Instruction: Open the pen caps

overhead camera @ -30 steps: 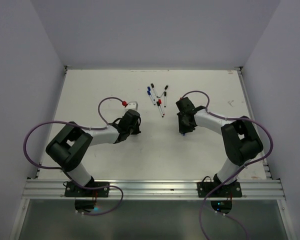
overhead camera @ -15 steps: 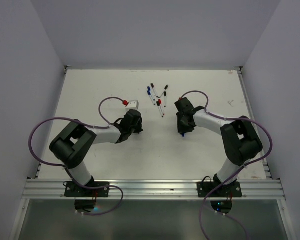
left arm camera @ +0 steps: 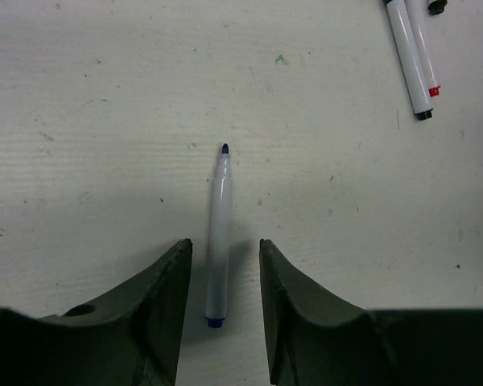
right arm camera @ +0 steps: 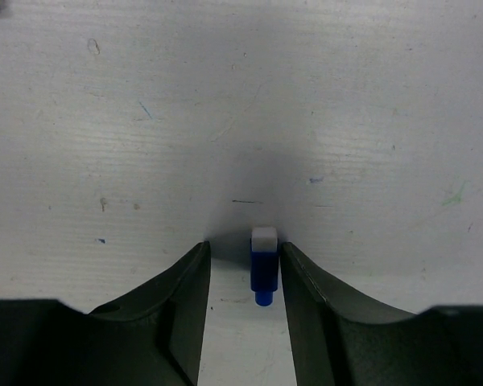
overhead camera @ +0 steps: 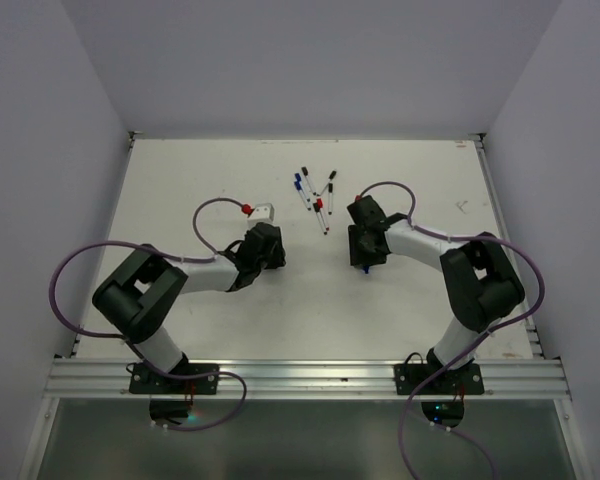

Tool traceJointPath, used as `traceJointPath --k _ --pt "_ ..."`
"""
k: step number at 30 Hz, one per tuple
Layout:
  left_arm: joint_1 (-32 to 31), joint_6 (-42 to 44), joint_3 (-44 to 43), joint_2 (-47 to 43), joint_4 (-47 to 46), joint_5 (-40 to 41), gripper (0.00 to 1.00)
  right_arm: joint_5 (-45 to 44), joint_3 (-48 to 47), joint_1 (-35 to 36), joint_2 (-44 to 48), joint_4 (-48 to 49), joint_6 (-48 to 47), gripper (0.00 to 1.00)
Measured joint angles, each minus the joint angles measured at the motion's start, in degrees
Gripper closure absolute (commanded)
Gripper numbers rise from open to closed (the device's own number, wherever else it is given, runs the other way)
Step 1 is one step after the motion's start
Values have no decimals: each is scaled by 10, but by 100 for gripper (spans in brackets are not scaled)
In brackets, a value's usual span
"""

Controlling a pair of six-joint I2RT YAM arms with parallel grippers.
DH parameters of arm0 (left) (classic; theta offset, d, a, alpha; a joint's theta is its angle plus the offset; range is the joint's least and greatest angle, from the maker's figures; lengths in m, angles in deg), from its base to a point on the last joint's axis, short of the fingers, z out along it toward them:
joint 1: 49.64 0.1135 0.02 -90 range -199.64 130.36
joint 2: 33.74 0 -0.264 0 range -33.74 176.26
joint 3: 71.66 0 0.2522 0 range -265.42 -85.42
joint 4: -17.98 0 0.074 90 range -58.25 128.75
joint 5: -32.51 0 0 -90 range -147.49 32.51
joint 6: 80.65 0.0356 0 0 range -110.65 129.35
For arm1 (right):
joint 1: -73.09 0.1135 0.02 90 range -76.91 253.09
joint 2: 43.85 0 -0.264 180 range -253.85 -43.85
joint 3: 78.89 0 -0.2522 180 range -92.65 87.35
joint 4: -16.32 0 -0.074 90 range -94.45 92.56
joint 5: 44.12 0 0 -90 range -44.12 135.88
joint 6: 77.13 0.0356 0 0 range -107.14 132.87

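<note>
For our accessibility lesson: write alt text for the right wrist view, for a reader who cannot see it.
A small blue pen cap with a white end lies on the white table between the two dark fingers of the right tool, which stands open.

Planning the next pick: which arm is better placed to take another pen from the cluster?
Left, probably. Its wrist view shows a cluster pen ahead, right of its open jaws; the right wrist view shows the blue cap between its open jaws, no whole pen.
</note>
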Motion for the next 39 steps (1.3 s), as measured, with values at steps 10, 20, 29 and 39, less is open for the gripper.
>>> traceJointPath --k 10,20,29,39 --pt "-1 13 23 -59 85 16 43 -11 -1 1 21 -16 -14 34" --pt "-1 32 -9 -86 193 29 34 -34 -44 2 117 -66 -24 1" --pt "-1 75 -61 -160 186 -51 28 -58 -58 2 173 -97 -19 1" --pt "25 87 -397 106 243 -40 37 -37 -119 1 112 -73 -24 12"
